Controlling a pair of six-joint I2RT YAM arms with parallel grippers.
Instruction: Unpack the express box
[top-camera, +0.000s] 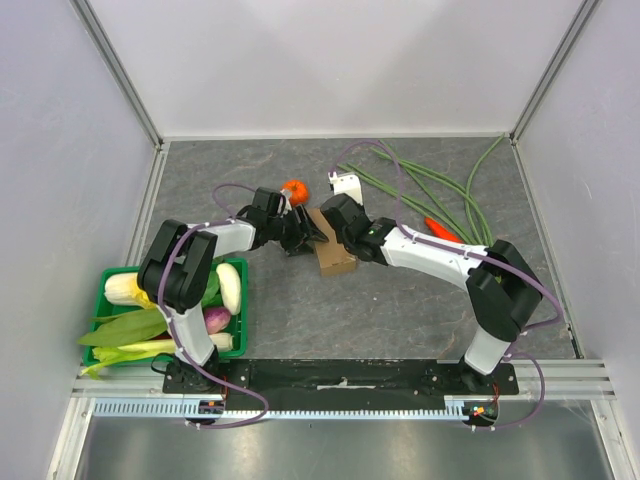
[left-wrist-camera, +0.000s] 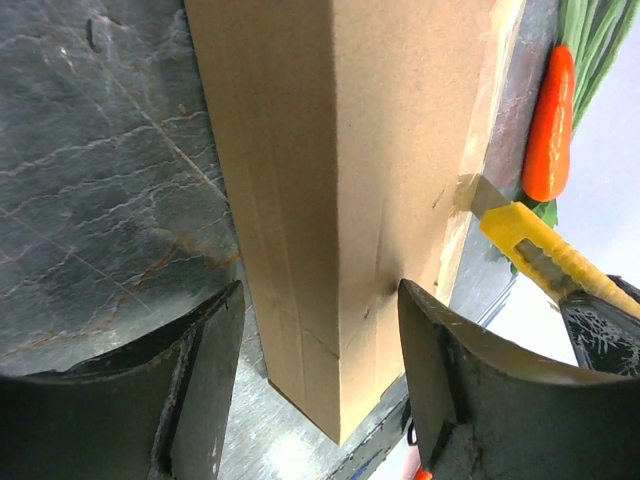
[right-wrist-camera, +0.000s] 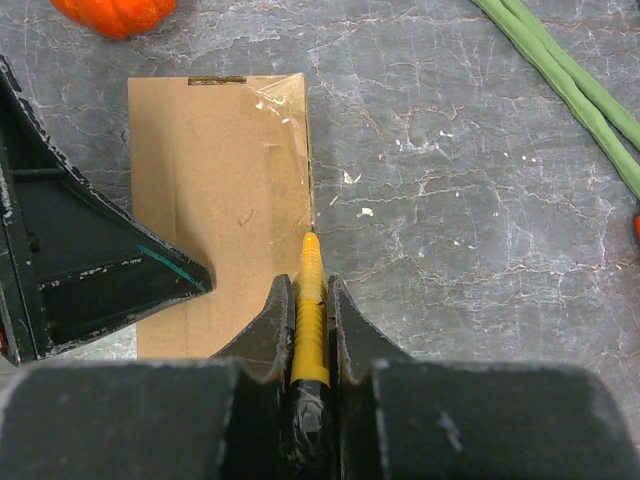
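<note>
The express box (top-camera: 333, 252) is a plain brown carton lying flat on the grey table between both grippers. My left gripper (top-camera: 305, 238) reaches in from the left and stands open. In the left wrist view its jaws (left-wrist-camera: 320, 300) straddle a corner of the express box (left-wrist-camera: 340, 180) without clamping it. My right gripper (right-wrist-camera: 310, 290) is shut on a yellow utility knife (right-wrist-camera: 311, 265). The knife's tip rests at the taped right edge of the express box (right-wrist-camera: 215, 190). The blade end of the knife (left-wrist-camera: 530, 245) touches the box's right side.
An orange pumpkin (top-camera: 294, 190) lies just behind the box. A red chili (top-camera: 443, 231) and long green beans (top-camera: 430, 190) lie at the back right. A green crate (top-camera: 243, 310) of vegetables stands at the front left, beside the left arm's base.
</note>
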